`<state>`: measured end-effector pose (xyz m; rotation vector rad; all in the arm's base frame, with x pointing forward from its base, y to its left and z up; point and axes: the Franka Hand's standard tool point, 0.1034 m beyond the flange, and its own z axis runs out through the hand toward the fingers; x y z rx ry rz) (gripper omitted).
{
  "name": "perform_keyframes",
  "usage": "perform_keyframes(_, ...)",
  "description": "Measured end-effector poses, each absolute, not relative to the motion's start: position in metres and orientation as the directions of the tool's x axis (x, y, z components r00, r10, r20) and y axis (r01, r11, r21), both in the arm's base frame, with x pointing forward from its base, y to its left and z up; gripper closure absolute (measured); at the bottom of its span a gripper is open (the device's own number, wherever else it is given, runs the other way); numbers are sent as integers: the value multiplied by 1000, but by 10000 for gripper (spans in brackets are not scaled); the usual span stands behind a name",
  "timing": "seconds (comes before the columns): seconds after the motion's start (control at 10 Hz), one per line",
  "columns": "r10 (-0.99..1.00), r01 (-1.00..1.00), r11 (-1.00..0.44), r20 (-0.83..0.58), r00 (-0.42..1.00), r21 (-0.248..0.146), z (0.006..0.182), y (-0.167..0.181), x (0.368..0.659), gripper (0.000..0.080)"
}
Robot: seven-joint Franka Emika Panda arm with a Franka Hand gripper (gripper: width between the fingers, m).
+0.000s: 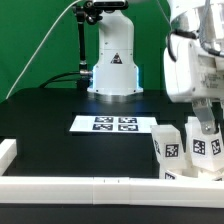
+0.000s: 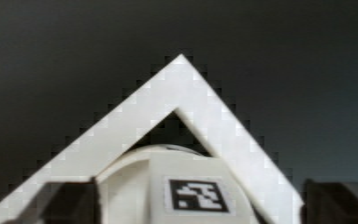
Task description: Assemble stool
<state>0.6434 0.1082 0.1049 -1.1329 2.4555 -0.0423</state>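
Observation:
Stool legs [image 1: 170,150] stand in a tight group at the exterior view's right, just behind the front rail; they are short white blocks with black-and-white tags. My gripper [image 1: 205,128] has come down on the rightmost leg [image 1: 206,146]. In the wrist view this leg [image 2: 197,190] stands in the gap between my dark fingers [image 2: 55,203], tag facing the camera, with a gap showing on the right side. The round seat is partly in view.
The marker board [image 1: 115,124] lies flat at mid-table in front of the arm's base [image 1: 112,70]. A long white rail [image 1: 90,188] runs along the front and another stands at the left [image 1: 8,152]. The rails' corner [image 2: 179,95] shows beyond the leg.

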Motion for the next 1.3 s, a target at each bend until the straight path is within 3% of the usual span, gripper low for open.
perform_keyframes(0.1,-739,-724,655,-380,-556,-215,117,109,643,169)
perform_keyframes(0.3,-754,-734,636,-396,-525,-238,136,111,645,156)
perform_keyframes(0.5,-782,-758,602,-381,-494,-253,133,111,644,151)
perform_keyframes(0.6,-844,-818,508,-346,-409,-271,130,112,643,151)
perform_keyframes(0.7,-925,-904,331,-282,-254,-270,126,113,640,151)
perform_keyframes(0.8,-975,-948,119,-216,-55,-295,128,108,642,151)
perform_keyframes(0.9,-981,-949,-5,-181,65,-314,129,103,644,151)
perform_keyframes(1.3,-941,-892,-281,-82,329,-353,129,100,645,151)
